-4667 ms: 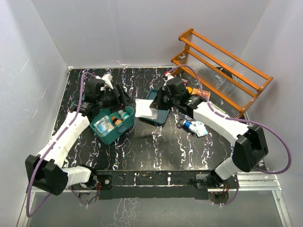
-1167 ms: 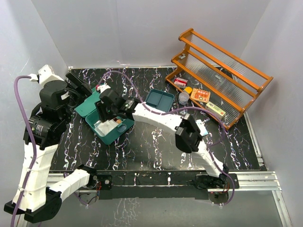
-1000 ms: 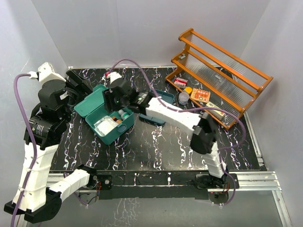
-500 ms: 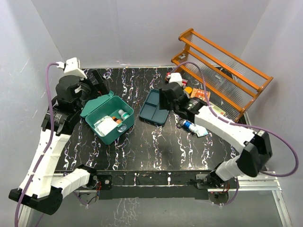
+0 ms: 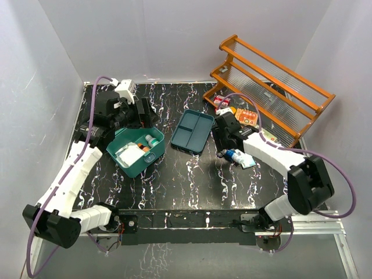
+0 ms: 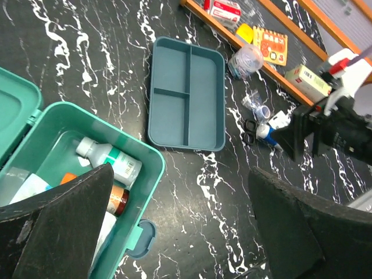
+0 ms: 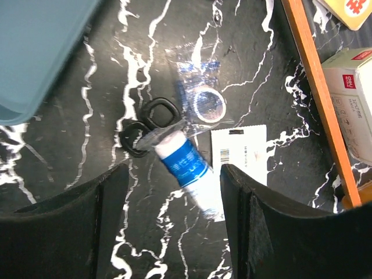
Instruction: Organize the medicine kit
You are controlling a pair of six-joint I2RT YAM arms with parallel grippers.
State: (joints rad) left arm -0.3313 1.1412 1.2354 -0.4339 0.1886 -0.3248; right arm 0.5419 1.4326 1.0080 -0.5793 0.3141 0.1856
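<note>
Tabletop (image 5: 192,183): black with white marbling.
Tube (image 7: 187,167): blue and white, lying flat right of centre. One end touches the handles of the black scissors (image 7: 147,132). A tape roll (image 7: 207,103) in clear wrap lies just beyond it, and a white barcoded card (image 7: 239,152) sits beside it.
Right claw (image 7: 170,171): hangs over the tube with its fingers parted on either side, clear of the tube and gripping nothing.
Medicine kit (image 5: 150,165): left of centre on the tabletop, lid thrown open. Inside lie a white bottle (image 6: 108,161) with a teal label, a brown bottle (image 6: 118,198) and a white packet (image 5: 129,154).
Divided tray (image 6: 187,93): darker blue-teal with three compartments, flat on the tabletop to the right of the kit and apart from it.
Left claw (image 6: 180,171): above the kit's far side, spread wide and holding nothing.
Rack (image 5: 273,87): orange and tiered, in the far right corner. Its lowest shelf carries a red-and-white box (image 6: 224,9), a clear cup (image 6: 245,58), an orange card (image 6: 272,43) and a white carton (image 6: 308,78).
</note>
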